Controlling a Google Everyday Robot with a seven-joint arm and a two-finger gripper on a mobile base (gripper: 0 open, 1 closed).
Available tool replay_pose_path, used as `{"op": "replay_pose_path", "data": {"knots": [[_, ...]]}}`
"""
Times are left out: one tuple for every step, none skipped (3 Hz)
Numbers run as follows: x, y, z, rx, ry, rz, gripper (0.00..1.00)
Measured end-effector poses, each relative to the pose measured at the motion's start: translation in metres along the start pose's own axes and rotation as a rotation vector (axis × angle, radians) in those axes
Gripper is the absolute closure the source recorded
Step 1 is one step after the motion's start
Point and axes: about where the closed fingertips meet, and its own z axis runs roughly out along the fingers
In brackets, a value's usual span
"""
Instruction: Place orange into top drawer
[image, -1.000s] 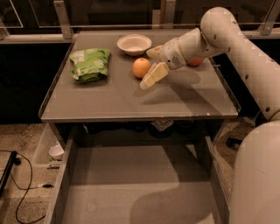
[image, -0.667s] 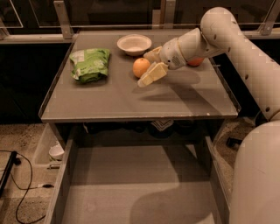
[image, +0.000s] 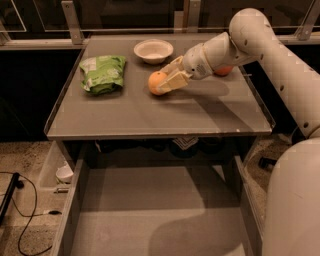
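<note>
**Between the fingers (image: 176, 81): orange touched, drawer waiting below**

At the tip of the gripper (image: 166, 78), on its far left side, sits the orange (image: 155, 83). It rests on the table (image: 150, 115), towards the back. The gripper reaches in from the right with its fingers spread, one just behind the fruit and one just in front, so the orange's right half lies between them. They look parted rather than clamped. I judge the grasp to be at the point of closing, not made.

The relation that counts is simple. The orange lies straight ahead of the hand, along the line the fingers point, and it is round, so it has no long axis to line up with. With only one arm, no choice of hand arises.

Past the fingertips to the left lies a green bag (image: 103, 73). Behind them stands a white bowl (image: 153, 50). Behind the wrist, on the right, an apple (image: 223, 71) peeps out. None touches the orange.

Below the hand and nearer the camera, the drawer (image: 150, 215) stands pulled out from under the table edge. Once the fruit is held, the move probably calls for a lift, a carry forward over that edge, then a descent.
</note>
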Motion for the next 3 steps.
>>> {"op": "replay_pose_path", "data": {"knots": [[0.0, 0.0, 0.0, 0.0, 0.0, 0.0, 0.89], [0.0, 0.0, 0.0, 0.0, 0.0, 0.0, 1.0], [-0.0001, 0.0001, 0.0001, 0.0, 0.0, 0.0, 1.0]]}}
